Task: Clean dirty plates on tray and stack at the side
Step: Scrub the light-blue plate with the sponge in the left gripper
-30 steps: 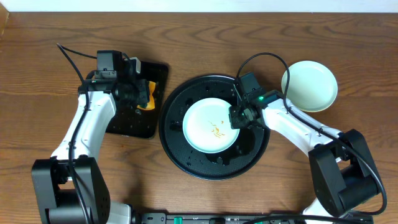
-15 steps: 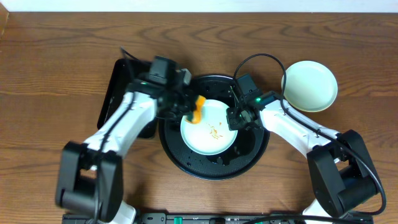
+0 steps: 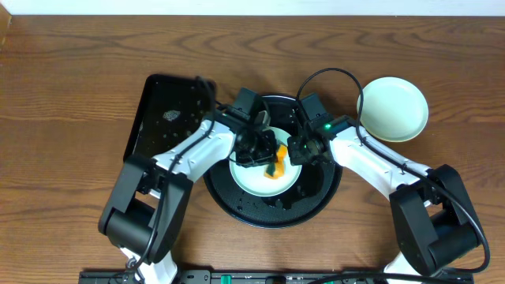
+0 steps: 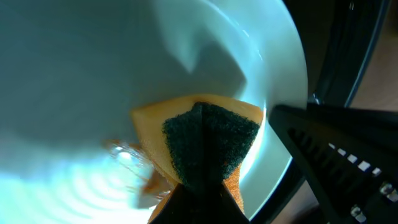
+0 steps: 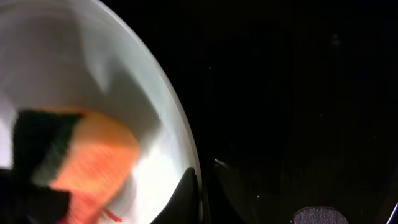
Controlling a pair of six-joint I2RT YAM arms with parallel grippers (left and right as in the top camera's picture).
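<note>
A pale mint-blue plate (image 3: pixel 254 175) with orange-brown sauce smears lies in the round black tray (image 3: pixel 237 207). My left gripper (image 3: pixel 271 160) is shut on an orange sponge with a dark green scouring side (image 4: pixel 208 140) and presses it onto the plate (image 4: pixel 93 68). My right gripper (image 3: pixel 297 152) is shut on the plate's right rim (image 5: pixel 180 143); one finger lies inside the rim and one outside. The sponge also shows in the right wrist view (image 5: pixel 81 155). A second pale plate (image 3: pixel 393 108) sits on the table at the right, apart from the tray.
A rectangular black tray (image 3: pixel 166 118) lies left of the round tray, with a small wet patch on it. The wooden table (image 3: pixel 63 95) extends around both trays.
My left arm carried the sponge from the rectangular tray rightward onto the plate, then across to the plate's right half. My right gripper has kept its hold on the rim.
</note>
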